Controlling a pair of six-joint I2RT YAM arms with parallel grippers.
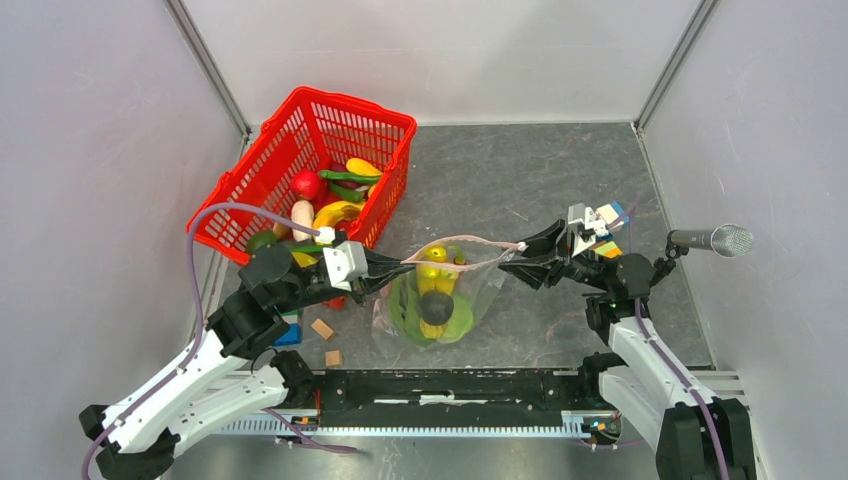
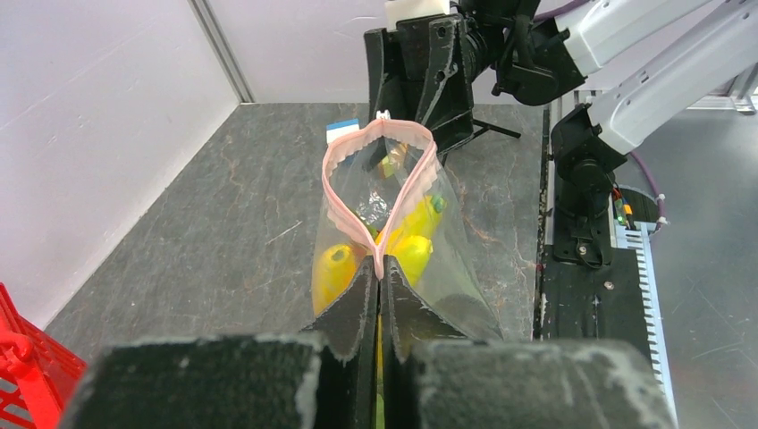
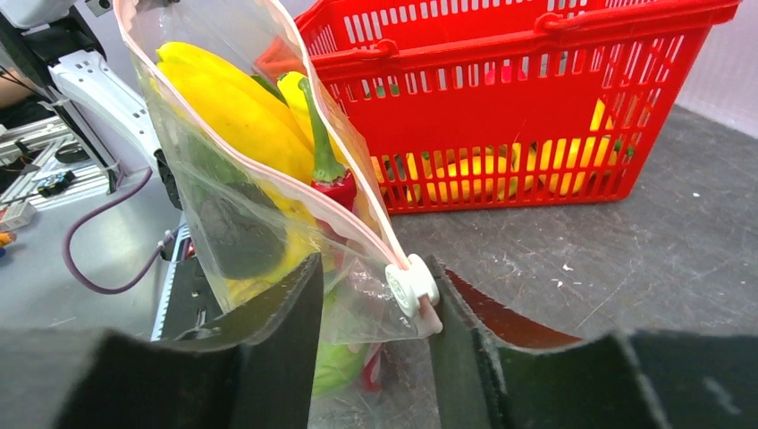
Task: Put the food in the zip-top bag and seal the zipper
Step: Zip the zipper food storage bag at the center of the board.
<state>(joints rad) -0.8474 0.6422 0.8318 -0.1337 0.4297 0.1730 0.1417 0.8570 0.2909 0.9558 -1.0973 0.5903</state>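
Observation:
The clear zip-top bag (image 1: 470, 300) hangs stretched between my two grippers, its mouth gaping. Inside it lies food: yellow bananas (image 1: 437, 275), a green piece and a dark one. My left gripper (image 2: 380, 273) is shut on the near end of the pink zipper (image 2: 332, 197). My right gripper (image 3: 374, 268) stands round the bag's other corner, jaws still apart. The white slider (image 3: 407, 284) rests against the right-hand finger (image 3: 465, 340). In the right wrist view the bag (image 3: 223, 188) shows a yellow banana (image 3: 241, 116) and a red pepper (image 3: 338, 189).
A red mesh basket (image 1: 350, 105) with more toy food stands at the back left, close behind the left gripper (image 1: 400, 265). Small blocks (image 1: 322, 328) lie near the left arm, others by the right wrist (image 1: 608, 222). A microphone (image 1: 715, 240) points toward the right wall.

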